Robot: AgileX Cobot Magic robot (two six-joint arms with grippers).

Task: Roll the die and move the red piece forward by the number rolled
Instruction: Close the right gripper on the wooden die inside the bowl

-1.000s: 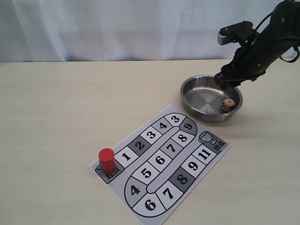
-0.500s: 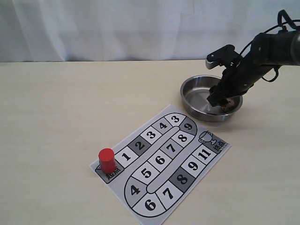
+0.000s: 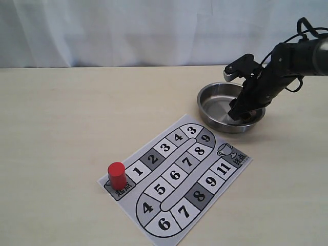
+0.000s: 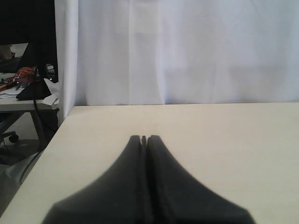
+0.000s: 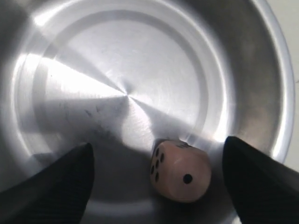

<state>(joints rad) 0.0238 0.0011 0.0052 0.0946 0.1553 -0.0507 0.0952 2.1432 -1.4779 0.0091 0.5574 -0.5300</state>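
Right gripper (image 3: pixel 237 114) has dropped deeper into the steel bowl (image 3: pixel 207 114) since a moment ago; left gripper (image 4: pixel 144 138) sits over the table (image 3: pixel 61 128), fingers pressed together, gripping nothing; board (image 3: pixel 179 179) lies well apart from the right fingers, red piece (image 3: pixel 117 175) on its start corner; die (image 5: pixel 180 172) sits between those wide-spread fingers, touching neither.

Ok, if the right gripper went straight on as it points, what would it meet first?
The right gripper points down into the steel bowl; the die lies between its open fingers, so the fingertips likely reach the bowl's floor first, straddling the die. Depth is unclear.
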